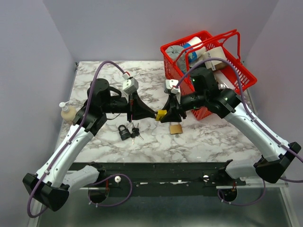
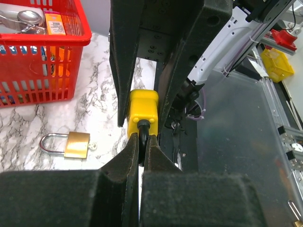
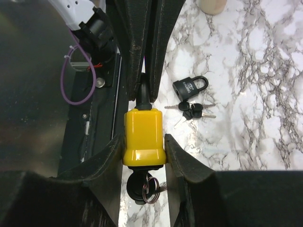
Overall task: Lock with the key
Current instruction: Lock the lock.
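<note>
**A:** Two grips on one yellow padlock (image 3: 144, 137), held above the middle of the bench (image 1: 213, 137)?

**B:** Yes, the right fingers (image 1: 169, 116) grasp its body, key (image 3: 138, 186) at its base; the left fingers (image 2: 135, 153) are clenched on the shackle (image 2: 142, 135).

**A:** Best approach?

**B:** I'd hold both grips square and press the shackle straight into the body until seated, then turn the key without twisting the lock.

arms (image 1: 71, 142): white shells, black joints | cables (image 1: 97, 78): purple | claw pads (image 2: 199, 198): black foam | wrist cameras (image 1: 130, 85): grey
</note>
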Robot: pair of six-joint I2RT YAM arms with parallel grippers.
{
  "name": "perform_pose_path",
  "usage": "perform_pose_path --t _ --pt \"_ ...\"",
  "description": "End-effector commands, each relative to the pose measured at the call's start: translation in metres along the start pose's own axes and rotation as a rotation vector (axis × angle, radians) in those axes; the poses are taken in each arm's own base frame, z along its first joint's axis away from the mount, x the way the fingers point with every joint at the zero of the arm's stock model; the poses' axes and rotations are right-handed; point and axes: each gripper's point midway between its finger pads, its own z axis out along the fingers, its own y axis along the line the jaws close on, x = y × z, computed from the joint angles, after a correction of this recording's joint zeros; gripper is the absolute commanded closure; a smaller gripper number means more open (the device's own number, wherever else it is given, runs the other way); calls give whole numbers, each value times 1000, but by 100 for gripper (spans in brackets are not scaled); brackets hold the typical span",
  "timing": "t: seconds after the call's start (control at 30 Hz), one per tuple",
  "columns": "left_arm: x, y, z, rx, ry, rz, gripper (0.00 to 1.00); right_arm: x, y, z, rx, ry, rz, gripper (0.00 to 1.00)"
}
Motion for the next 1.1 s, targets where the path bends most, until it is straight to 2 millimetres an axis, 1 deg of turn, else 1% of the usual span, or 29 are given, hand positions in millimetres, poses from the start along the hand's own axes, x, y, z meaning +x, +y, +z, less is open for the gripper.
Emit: perform_pose_path --t 0.0,0.03,0.07,0.13,0.17,0.2,0.23,0.27,0.3,0.33,0.37,0.4,0.43,0.47,0.5,0.53,0.57,0.6,0.63,0.67,0.7,0.73,0.77,0.8,0.83,0.93,0.97,1.0,1.07 --pt "-28 -2 -9 -36 -55 65 100 -7 0 0 -27 -12 -18 94" --pt "-29 -2 -9 -39 -56 69 100 -6 0 1 -30 -10 -14 99" --pt "-29 -1 -9 -42 -54 67 100 -4 0 1 -29 -6 -14 99" --pt "-31 1 -9 -60 -58 70 100 -7 -1 -1 -15 -21 -20 99" --pt "-33 5 -11 -81 -65 63 87 -8 -1 -1 -7 -28 6 99" --pt "-33 9 -12 -97 -72 54 76 -12 -5 -2 4 -49 -3 99" --pt "-36 10 -14 -106 -88 50 63 -15 -7 -5 17 -61 -3 99" --pt "-41 12 -15 -116 -112 60 46 -17 -8 -5 19 -70 19 99" --pt "-40 19 -19 -138 -127 14 41 -22 -11 -7 28 -87 19 99" --pt "-42 20 -21 -141 -139 2 38 -24 -15 -9 39 -98 33 99" --pt "-48 22 -23 -145 -165 12 35 -26 -15 -11 36 -112 70 99" --pt "-44 27 -26 -155 -177 -53 34 -31 -18 -12 40 -134 69 99" --pt "-46 27 -28 -157 -196 -57 33 -33 -20 -14 44 -146 85 99" --pt "-55 27 -30 -153 -234 -31 33 -35 -18 -14 36 -159 116 99" --pt "-50 30 -30 -157 -247 -52 32 -38 -19 -14 36 -174 118 99" --pt "-51 28 -30 -148 -263 -85 32 -40 -19 -15 36 -182 130 99" --pt "-57 28 -31 -146 -293 -67 31 -42 -16 -15 20 -193 155 99" --pt "-52 31 -30 -147 -301 -93 31 -47 -16 -15 20 -213 146 99" --pt "-52 31 -29 -135 -316 -146 31 -46 -15 -14 13 -219 160 99" --pt "-56 30 -29 -124 -338 -136 31 -47 -14 -14 4 -227 180 99" --pt "-54 33 -28 -126 -346 -163 31 -52 -13 -15 3 -248 165 99" --pt "-54 35 -28 -124 -359 -185 31 -49 -13 -13 3 -252 171 99" --pt "-55 34 -27 -116 -377 -221 30 -51 -11 -13 -2 -265 214 99" --pt "-55 37 -27 -123 -386 -236 30 -58 -12 -15 3 -292 194 99" --pt "-54 38 -25 -114 -386 -242 30 -58 -13 -14 3 -297 205 99" --pt "-57 33 -20 -81 -392 -242 30 -60 -20 -11 20 -316 241 99" --pt "-59 32 -20 -73 -397 -235 32 -57 -22 -10 30 -318 278 99" --pt "-60 29 -18 -62 -397 -238 33 -61 -25 -10 41 -337 274 99" --pt "-61 28 -17 -54 -403 -233 35 -62 -27 -9 46 -357 293 99"
